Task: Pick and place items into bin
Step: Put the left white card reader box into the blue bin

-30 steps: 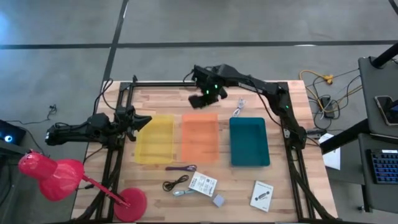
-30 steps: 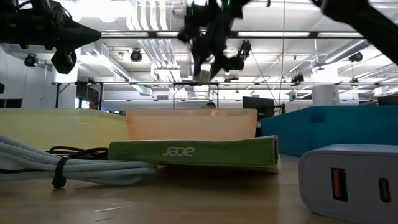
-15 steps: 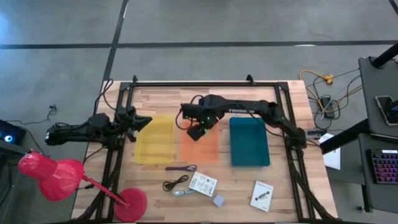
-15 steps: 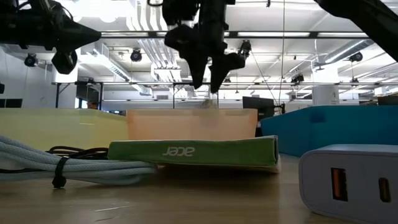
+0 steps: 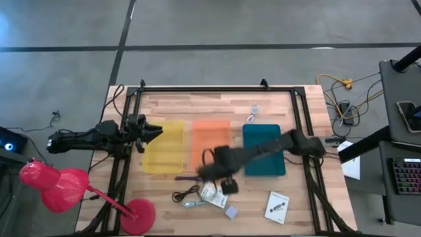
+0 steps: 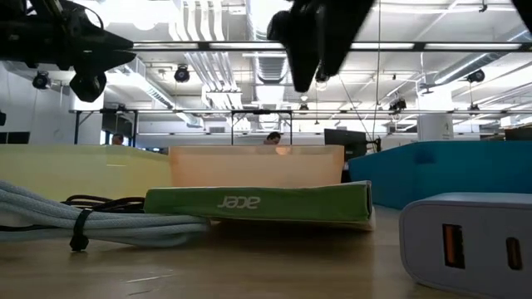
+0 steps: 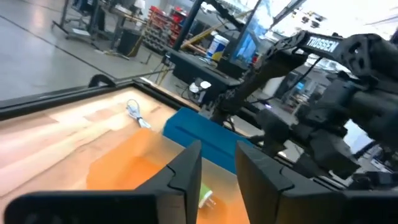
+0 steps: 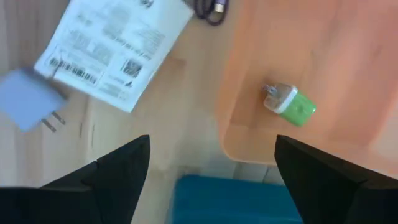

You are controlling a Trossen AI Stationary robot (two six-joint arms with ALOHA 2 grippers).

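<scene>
Hanging wide open & empty, right gripper [image 8: 211, 180] needs to drop on the lavender cube [image 8: 28, 99], at 5 o'clock from orange bin [image 5: 210, 128]; green cube [image 8: 292, 104] is in.

Three bins fill mid-table side by side: translucent yellow plastic bin [image 5: 164, 147], translucent orange plastic bin [image 5: 211, 135], deep teal plastic bin [image 5: 264, 149]. Right gripper [image 5: 227, 182] hangs over the front strip, fingers spread, above white printed card [image 5: 214, 194]. Black coiled cable [image 5: 185, 193] and lavender cube [image 5: 231, 212] crowd nearby. Bare wood behind bins, save white cable [image 5: 252, 114]
</scene>
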